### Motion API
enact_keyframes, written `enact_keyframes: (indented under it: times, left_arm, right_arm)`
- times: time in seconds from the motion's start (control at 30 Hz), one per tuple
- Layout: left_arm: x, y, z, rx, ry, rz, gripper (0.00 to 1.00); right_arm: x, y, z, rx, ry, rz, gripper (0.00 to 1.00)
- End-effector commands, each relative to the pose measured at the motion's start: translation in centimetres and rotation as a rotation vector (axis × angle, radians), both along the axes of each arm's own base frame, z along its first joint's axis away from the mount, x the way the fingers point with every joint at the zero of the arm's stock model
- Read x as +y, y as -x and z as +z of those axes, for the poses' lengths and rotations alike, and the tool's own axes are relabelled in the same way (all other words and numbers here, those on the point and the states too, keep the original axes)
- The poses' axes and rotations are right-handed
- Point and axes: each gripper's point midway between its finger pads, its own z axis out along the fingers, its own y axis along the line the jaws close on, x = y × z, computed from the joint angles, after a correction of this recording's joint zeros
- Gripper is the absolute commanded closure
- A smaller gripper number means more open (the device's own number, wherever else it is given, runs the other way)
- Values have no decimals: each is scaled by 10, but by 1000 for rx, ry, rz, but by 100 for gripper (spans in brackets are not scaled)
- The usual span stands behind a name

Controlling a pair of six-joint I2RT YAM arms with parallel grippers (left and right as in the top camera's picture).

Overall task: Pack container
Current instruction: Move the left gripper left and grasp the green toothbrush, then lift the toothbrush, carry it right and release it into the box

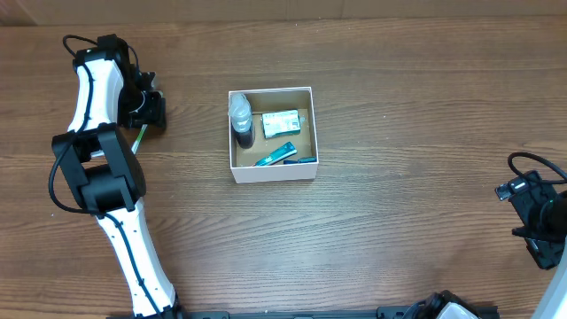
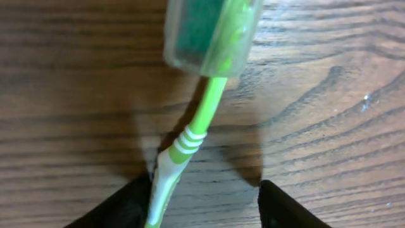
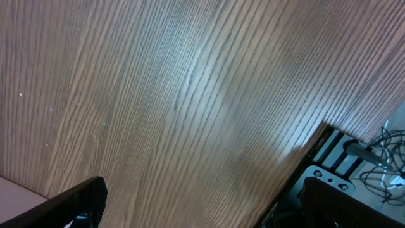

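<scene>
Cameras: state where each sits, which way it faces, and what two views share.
Overhead: above the table, facing straight down on the container; left arm and right arm show.
Left wrist: on the left arm, facing down at a green toothbrush between its fingers.
Right wrist: on the right arm, facing bare wood; its fingers show.
Shared: overhead also shows that toothbrush.
</scene>
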Motion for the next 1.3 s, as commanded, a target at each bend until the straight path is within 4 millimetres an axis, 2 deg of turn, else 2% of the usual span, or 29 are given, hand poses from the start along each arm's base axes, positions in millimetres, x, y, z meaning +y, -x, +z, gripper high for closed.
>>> enact_keyframes:
  times: [0.0, 0.07, 0.13, 0.27, 0.37, 0.47, 0.63, 0.77, 0.9, 0.93, 1.0, 1.13, 1.17, 1.27]
  left_arm:
    - [-12, 17, -15, 79, 49, 108, 55]
    - [-22, 17, -13, 83, 99, 114, 56]
    - [-30, 18, -12, 87, 136, 113, 62]
    - [-39, 22, -11, 111, 139, 99, 83]
    - [-45, 22, -11, 116, 139, 86, 92]
    - [-51, 23, -11, 121, 139, 72, 96]
    - [-60, 24, -10, 130, 139, 52, 96]
    - [-65, 21, 3, 127, 168, 54, 96]
    - [-72, 7, 39, 73, 212, 53, 96]
    - [-75, 0, 59, 39, 234, 50, 96]
    - [-79, -6, 84, -5, 254, 46, 96]
    - [-78, -17, 146, -139, 240, 27, 96]
    - [-82, -21, 165, -194, 255, 24, 96]
    - [-107, -17, 213, -301, 335, -22, 96]
  right_arm:
    - [-2, -1, 3, -11, 9, -4, 0]
    - [-2, -1, 3, -11, 9, -4, 0]
    - [-2, -1, 3, -11, 9, -4, 0]
    - [-2, -1, 3, -11, 9, -4, 0]
    - [-2, -1, 3, -11, 9, -4, 0]
    - [-2, -1, 3, -11, 9, -4, 0]
    - [-2, -1, 3, -11, 9, -4, 0]
    - [-2, -1, 3, -11, 9, -4, 0]
    - [-2, -1, 3, -11, 9, -4, 0]
    - [-2, -1, 3, -11, 9, -4, 0]
    - [-2, -1, 3, -11, 9, -4, 0]
    - [-2, -1, 3, -11, 9, -4, 0]
    - [-2, -1, 3, -11, 9, -4, 0]
    - [-2, -1, 3, -11, 9, -4, 0]
